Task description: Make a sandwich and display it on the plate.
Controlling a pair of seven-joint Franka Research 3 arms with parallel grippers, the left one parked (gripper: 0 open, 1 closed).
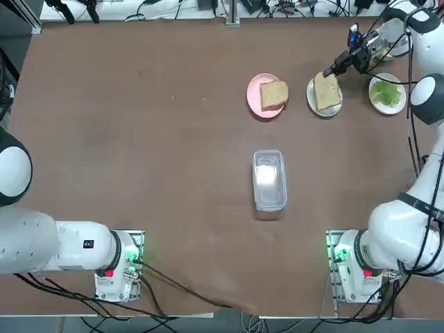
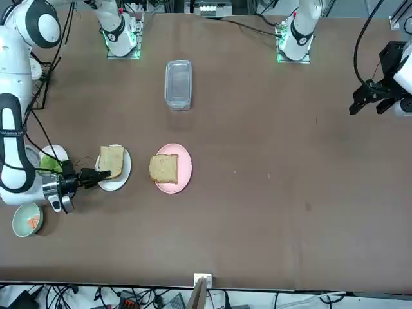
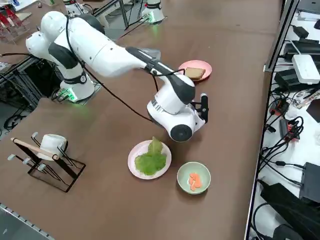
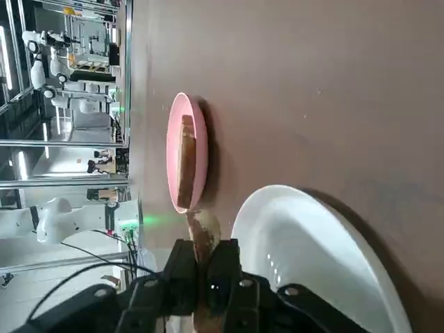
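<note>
My right gripper (image 1: 331, 70) is shut on the far edge of a toasted bread slice (image 1: 327, 90) that sits over a small white plate (image 1: 312, 99) at the far right. In the wrist view the fingers (image 4: 177, 274) pinch the slice (image 4: 202, 234) edge-on above the plate's rim (image 4: 326, 250). A second bread slice (image 1: 274, 94) lies on a pink plate (image 1: 255, 96) just to the left. Lettuce (image 1: 386, 94) fills another white plate (image 1: 374, 105) to the right. No assembled sandwich is in view. From the right side, the arm hides the held slice.
A clear lidded container (image 1: 269, 179) lies at mid-table. A green bowl (image 2: 27, 220) with orange bits stands beyond the lettuce plate near the far edge. A wire rack with a white mug (image 3: 47, 152) stands at the table's right edge.
</note>
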